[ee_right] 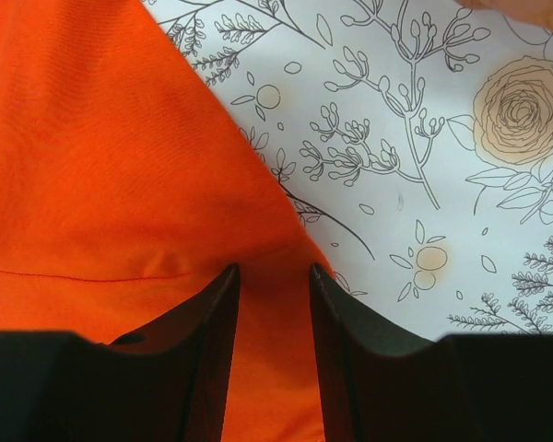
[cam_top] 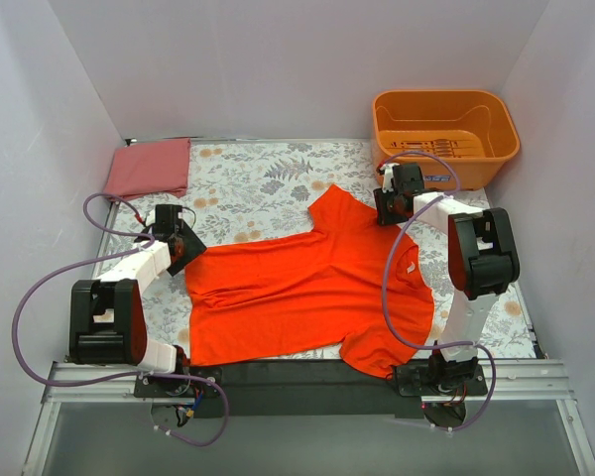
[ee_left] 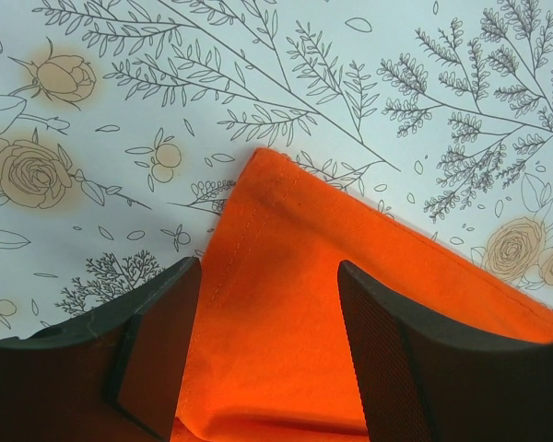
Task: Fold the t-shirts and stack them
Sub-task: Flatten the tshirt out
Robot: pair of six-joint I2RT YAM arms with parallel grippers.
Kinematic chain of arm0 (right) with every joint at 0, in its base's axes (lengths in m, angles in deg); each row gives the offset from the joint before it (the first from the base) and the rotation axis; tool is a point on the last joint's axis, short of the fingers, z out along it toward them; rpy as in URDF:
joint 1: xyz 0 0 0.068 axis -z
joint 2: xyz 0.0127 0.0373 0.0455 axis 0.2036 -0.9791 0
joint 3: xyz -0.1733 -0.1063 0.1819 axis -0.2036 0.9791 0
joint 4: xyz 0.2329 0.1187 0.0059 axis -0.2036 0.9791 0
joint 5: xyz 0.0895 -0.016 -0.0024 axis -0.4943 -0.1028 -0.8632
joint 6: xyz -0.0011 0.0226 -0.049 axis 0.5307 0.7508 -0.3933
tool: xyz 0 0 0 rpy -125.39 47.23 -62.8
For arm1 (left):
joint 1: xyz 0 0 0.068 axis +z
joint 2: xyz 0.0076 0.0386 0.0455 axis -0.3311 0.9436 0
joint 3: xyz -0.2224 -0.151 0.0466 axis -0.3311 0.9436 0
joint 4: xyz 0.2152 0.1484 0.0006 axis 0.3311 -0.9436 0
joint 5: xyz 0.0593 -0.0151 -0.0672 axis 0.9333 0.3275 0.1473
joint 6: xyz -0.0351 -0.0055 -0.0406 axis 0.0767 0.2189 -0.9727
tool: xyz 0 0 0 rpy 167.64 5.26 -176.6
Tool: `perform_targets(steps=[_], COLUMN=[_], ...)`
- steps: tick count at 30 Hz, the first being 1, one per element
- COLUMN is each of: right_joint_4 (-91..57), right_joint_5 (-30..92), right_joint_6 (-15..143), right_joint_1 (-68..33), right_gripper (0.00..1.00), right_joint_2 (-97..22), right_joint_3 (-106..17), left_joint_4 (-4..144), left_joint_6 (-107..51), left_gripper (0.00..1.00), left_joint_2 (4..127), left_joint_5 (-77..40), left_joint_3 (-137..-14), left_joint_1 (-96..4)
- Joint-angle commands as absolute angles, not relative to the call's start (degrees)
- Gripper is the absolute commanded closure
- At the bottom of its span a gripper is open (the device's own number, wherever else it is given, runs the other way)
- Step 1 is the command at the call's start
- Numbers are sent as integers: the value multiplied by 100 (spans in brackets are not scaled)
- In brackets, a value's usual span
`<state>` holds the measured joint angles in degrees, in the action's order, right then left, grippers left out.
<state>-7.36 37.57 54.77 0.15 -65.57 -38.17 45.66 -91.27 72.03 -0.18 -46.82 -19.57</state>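
A vivid orange-red t-shirt (cam_top: 307, 288) lies spread flat mid-table, hem to the left and sleeves to the right. My left gripper (cam_top: 181, 244) is low over its far-left hem corner. In the left wrist view that corner (ee_left: 286, 230) lies between the part-open fingers of the left gripper (ee_left: 267, 276). My right gripper (cam_top: 387, 206) is at the far sleeve. In the right wrist view the right gripper (ee_right: 275, 276) has its jaws narrowed but apart, straddling the sleeve edge (ee_right: 92, 166), which puckers slightly at the tips. A folded pinkish-red t-shirt (cam_top: 149, 167) rests at the back left.
An orange plastic tub (cam_top: 444, 124) stands at the back right, just behind the right gripper. A floral cloth (cam_top: 268, 178) covers the table. White walls enclose the left, back and right. Purple cables loop beside both arms.
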Motion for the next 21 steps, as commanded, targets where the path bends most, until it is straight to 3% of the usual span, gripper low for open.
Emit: perform_targets(steps=[1, 21], right_joint_4=[-832, -973], right_joint_5=[3795, 3435], right_joint_6=[5277, 5198], right_joint_1=[15, 181], right_gripper=[57, 58], right_joint_2=[-6245, -6727], right_joint_3=[-4041, -4244], left_joint_4=[4627, 4636], left_joint_6=[-9041, -9006], left_gripper=[40, 40], left_joint_2=[7122, 7069], left_joint_5=[28, -16], left_joint_3=[-4742, -4689], left_joint_1=[-1942, -1942])
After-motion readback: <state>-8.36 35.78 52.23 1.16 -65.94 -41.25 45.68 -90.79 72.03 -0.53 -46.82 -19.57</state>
